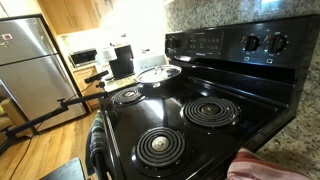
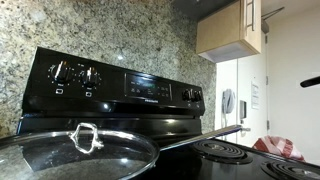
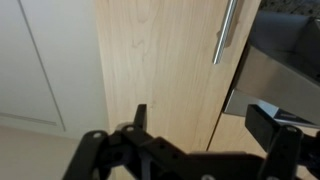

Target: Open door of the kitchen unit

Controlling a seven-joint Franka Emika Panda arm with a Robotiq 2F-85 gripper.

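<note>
Wrist view: gripper (image 3: 203, 118) at 6 o'clock, jaws apart on nothing, prob. because door (image 3: 160, 60) looks still closed, handle (image 3: 227, 35) at 1 o'clock, dark gap (image 3: 285, 60) at 3 o'clock.

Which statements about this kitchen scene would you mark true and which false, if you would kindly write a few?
1. In the wrist view, the gripper has its jaws apart with nothing between them. True.
2. The wooden door has a round knob. False: its handle is a long metal bar.
3. A glass lid sits at the stove. True.
4. The stove has a smooth top without coils. False: it has coil burners.
5. The fridge is black. False: it is silver-grey.
</note>
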